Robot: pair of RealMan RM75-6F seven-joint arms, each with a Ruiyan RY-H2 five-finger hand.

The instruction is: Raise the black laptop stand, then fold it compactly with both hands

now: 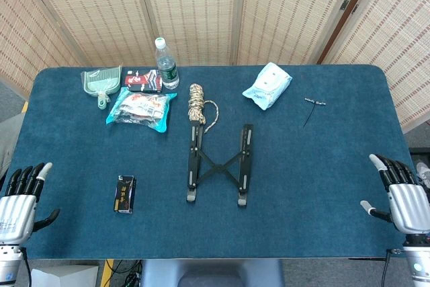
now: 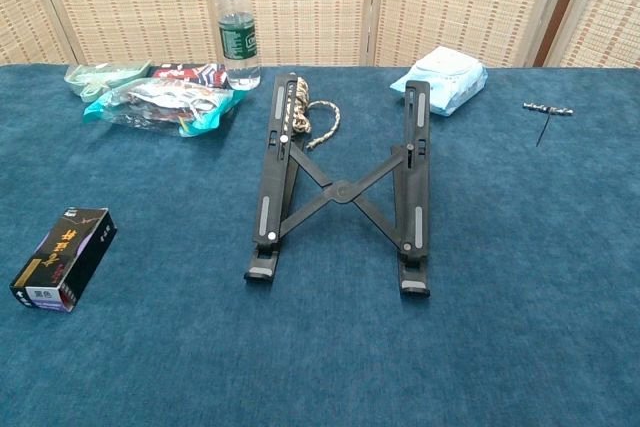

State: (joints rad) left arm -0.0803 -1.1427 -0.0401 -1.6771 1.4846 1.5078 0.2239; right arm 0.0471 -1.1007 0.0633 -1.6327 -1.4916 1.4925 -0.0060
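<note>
Head view shows my left hand [image 1: 18, 203] held above the near left corner of the blue table [image 1: 322, 166], fingers straight and spread, thumb out to the side, nothing in it. My right hand [image 1: 401, 196] is held above the near right corner in the same way, fingers apart and pointing away from me, holding nothing. Neither hand appears in the chest view.

Between my two hands, well apart from both and a little farther out on the table, lies the black laptop stand [image 1: 220, 163]. It is spread open and propped at a slant on the cloth: two long rails side by side, joined by crossed struts that meet in an X, with the small feet at the end nearest me. Nothing touches it but the table, though the far end of its left rail lies just beside a coiled rope [image 1: 198, 104].

To the right of my left hand, nearer than the stand, is a small dark box [image 1: 125, 193] lying flat. Farther out on that side are a clear snack packet [image 1: 139, 109], a pale green dustpan [image 1: 102, 83], a red and black packet [image 1: 144, 80] and an upright water bottle [image 1: 166, 64] with a green label. Far ahead of my right hand lie a pale blue wipes pack [image 1: 268, 85] and a small T-shaped metal tool [image 1: 312, 105].
</note>
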